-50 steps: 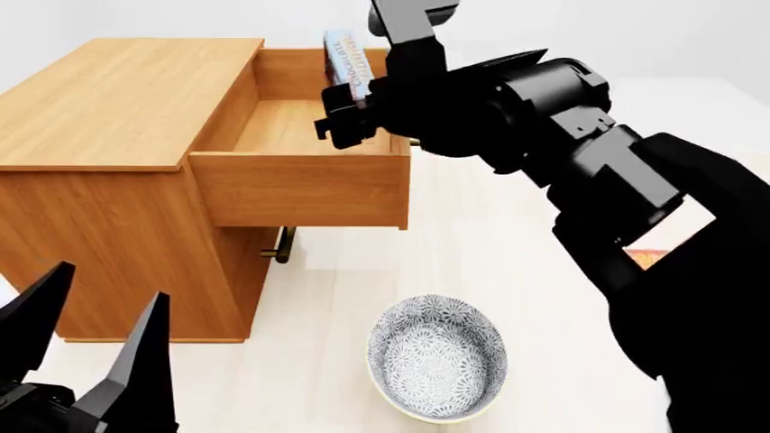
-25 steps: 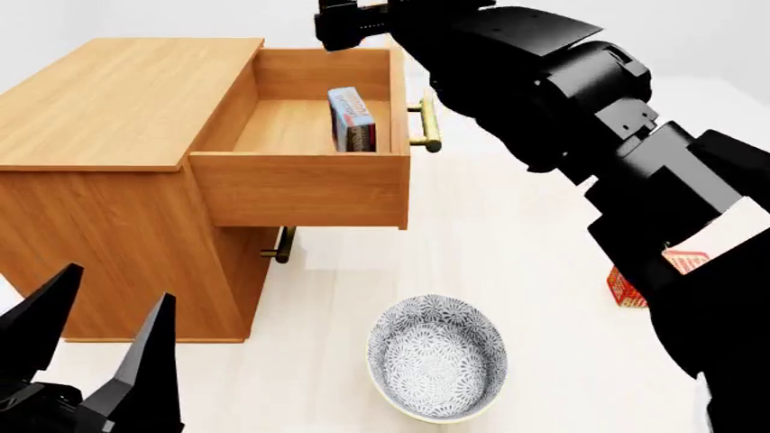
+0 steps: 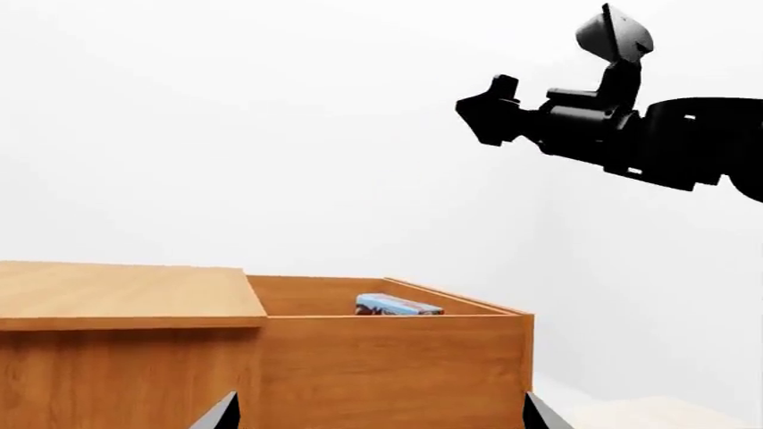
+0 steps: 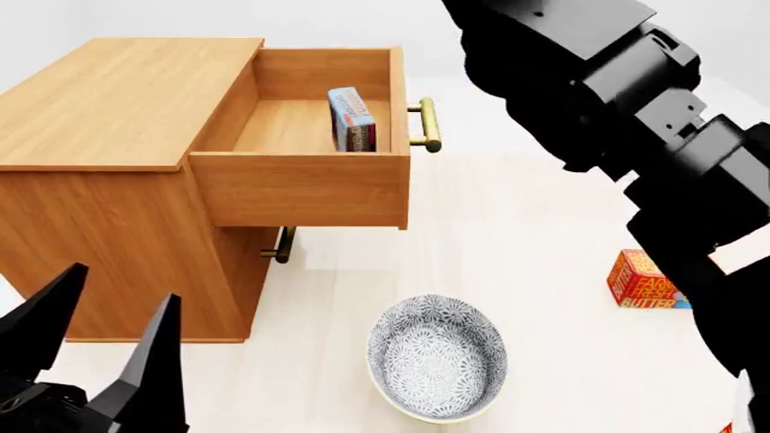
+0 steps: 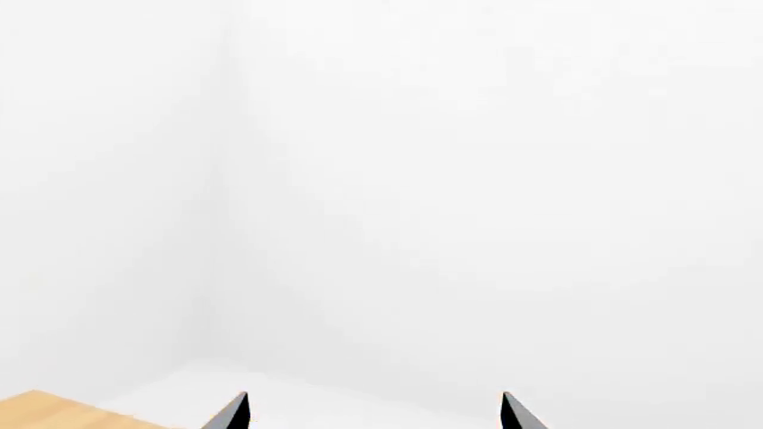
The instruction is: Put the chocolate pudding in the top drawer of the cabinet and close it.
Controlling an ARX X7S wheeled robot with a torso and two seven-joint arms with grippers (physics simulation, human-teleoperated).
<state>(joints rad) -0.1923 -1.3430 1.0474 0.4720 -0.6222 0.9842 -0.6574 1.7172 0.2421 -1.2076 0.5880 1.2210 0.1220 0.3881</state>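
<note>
The cabinet (image 4: 121, 99) has its top drawer (image 4: 301, 185) pulled out, brass handle (image 4: 424, 124) facing right. The chocolate pudding (image 4: 350, 119) stands on edge inside the drawer, near the handle end, touched by nothing. Its top edge (image 3: 398, 306) shows above the drawer wall in the left wrist view. My left gripper (image 4: 121, 287) is open and empty, low in front of the cabinet (image 3: 120, 357). My right arm (image 4: 578, 63) is raised high above the drawer. The right gripper (image 5: 372, 413) is open with only white wall between its fingertips.
A patterned bowl (image 4: 437, 357) sits on the floor in front of the drawer. A red-orange butter box (image 4: 641, 281) lies to the right. The lower drawer's brass handle (image 4: 284, 244) shows under the open drawer.
The right gripper let go of the pudding, which now stands in the drawer. The right arm has lifted up and away from the drawer. The left gripper barely moved.
</note>
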